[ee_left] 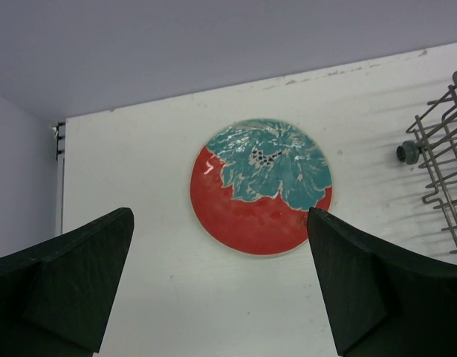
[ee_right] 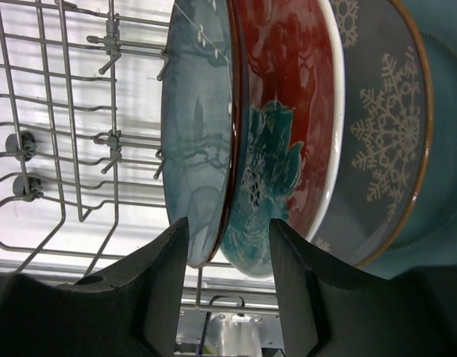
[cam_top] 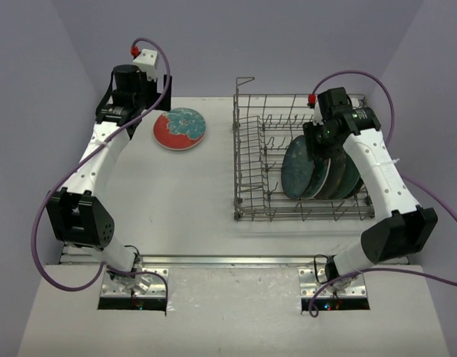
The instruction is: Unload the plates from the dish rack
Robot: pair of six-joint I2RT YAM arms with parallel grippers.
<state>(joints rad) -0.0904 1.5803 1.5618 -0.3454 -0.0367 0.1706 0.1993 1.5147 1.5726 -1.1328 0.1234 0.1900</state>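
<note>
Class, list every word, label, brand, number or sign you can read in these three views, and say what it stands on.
None: no view shows readable text.
The red-and-teal plate on the table bears only a flower pattern.
The grey plate in the dish rack bears only snowflakes.
Nothing else carries lettering.

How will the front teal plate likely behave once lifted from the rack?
The teal plate looks glazed and reflective, so probably slippery. It looks rigid, likely heavy and chippable against the rack wires. Standing on edge, it may roll.
</note>
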